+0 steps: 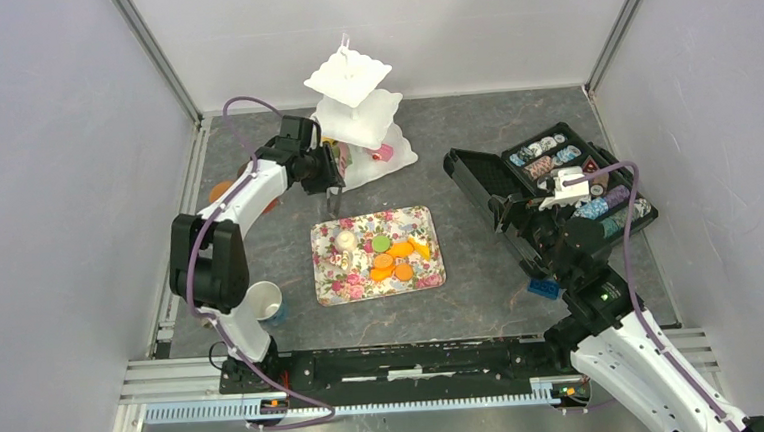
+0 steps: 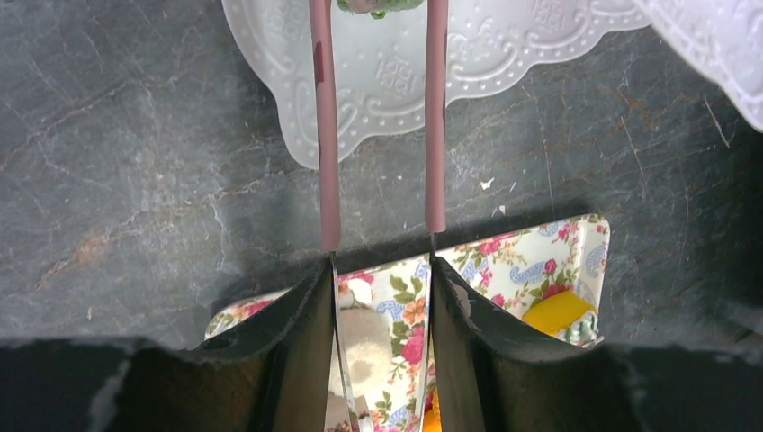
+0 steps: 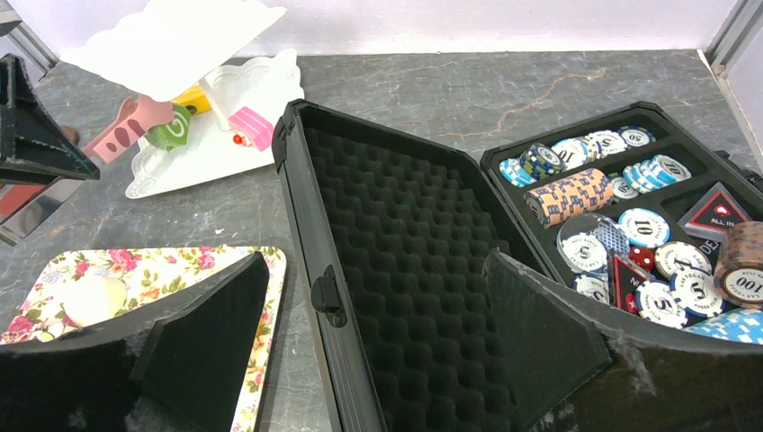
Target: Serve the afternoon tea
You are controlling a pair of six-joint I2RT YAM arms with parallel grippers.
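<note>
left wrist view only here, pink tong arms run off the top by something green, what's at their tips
Observer: The right wrist view shows the pink-handled tongs in the left gripper against a green round toy cake on the bottom tier of the white tiered stand.
Operator: anything else on that tier
Observer: A pink wedge cake and a yellow piece.
Operator: and the right gripper
Observer: The right gripper is open and empty, above the open black hard case.
</note>
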